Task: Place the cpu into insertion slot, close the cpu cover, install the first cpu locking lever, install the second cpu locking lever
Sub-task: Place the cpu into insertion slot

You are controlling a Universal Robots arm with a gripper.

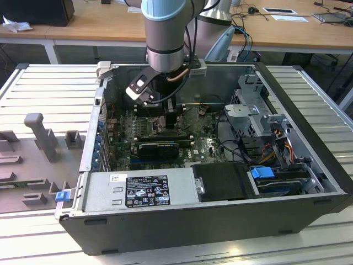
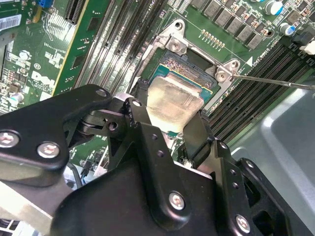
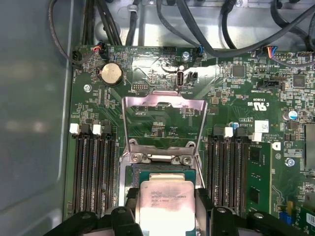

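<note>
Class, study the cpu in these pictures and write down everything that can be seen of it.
The cpu is a small, flat, square chip with a pale silvery metal top that carries faint print. The second wrist view shows a thin green rim along its edge. The black fingers of the tool clamp it on two opposite sides. It is held at the socket, just below the hinge of the cpu cover, which stands open. Whether the chip is fully seated cannot be told.

Printed label on power supply, faint print on cpu top, white silkscreen marks on motherboard, wording too small to tell.
</note>
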